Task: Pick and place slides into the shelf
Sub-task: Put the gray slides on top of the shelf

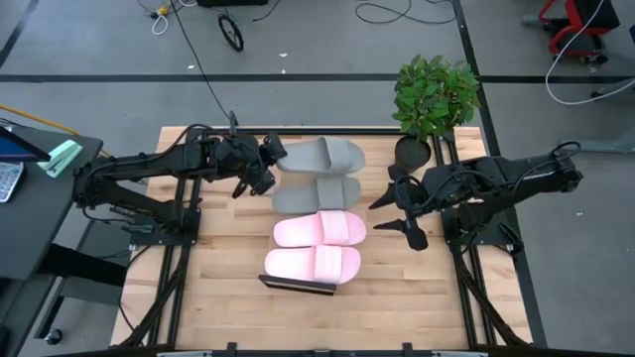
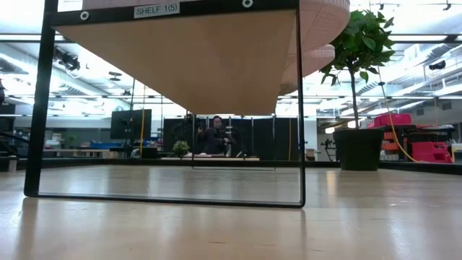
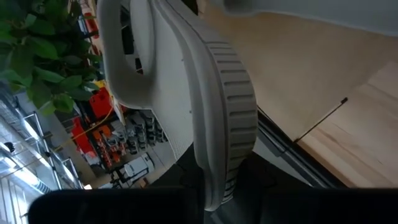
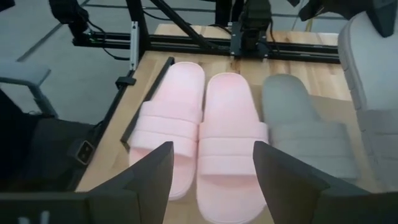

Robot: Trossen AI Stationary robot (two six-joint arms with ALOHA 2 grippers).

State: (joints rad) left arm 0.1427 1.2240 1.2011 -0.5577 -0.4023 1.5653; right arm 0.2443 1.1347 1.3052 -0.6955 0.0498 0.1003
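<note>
My left gripper [image 1: 266,171] is clamped on the heel of a grey slide [image 1: 322,156], holding it off the shelf [image 1: 298,283] beside the other grey slide [image 1: 316,194], which lies on the shelf top. Two pink slides [image 1: 319,229] lie side by side on the shelf next to that one. My right gripper [image 1: 392,210] hangs open and empty just beside the pink pair.

bright even overhead light, soft shadows, blurred close-ups
</note>
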